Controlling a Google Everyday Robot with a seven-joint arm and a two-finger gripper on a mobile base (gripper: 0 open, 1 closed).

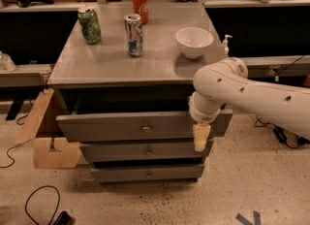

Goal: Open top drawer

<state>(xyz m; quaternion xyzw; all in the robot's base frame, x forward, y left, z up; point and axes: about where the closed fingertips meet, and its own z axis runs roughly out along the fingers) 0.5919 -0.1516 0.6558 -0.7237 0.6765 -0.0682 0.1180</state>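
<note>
The top drawer (121, 126) is the widest grey front, with a small round brassy knob (147, 128) at its centre. It stands pulled out a little, with a dark gap between it and the cabinet top. My gripper (201, 137) hangs tan-tipped from the white arm (252, 93) and points down in front of the drawer's right end. It reaches down to the second drawer front (140, 150). It is well to the right of the knob. A third, narrower drawer (145, 173) sits below.
On the grey cabinet top (97, 64) stand a green can (89, 24), a silver-blue can (133, 35), a red can (140, 6) and a white bowl (193, 41). A wooden bracket (43, 136) leans at the cabinet's left. Cables (38, 204) lie on the floor.
</note>
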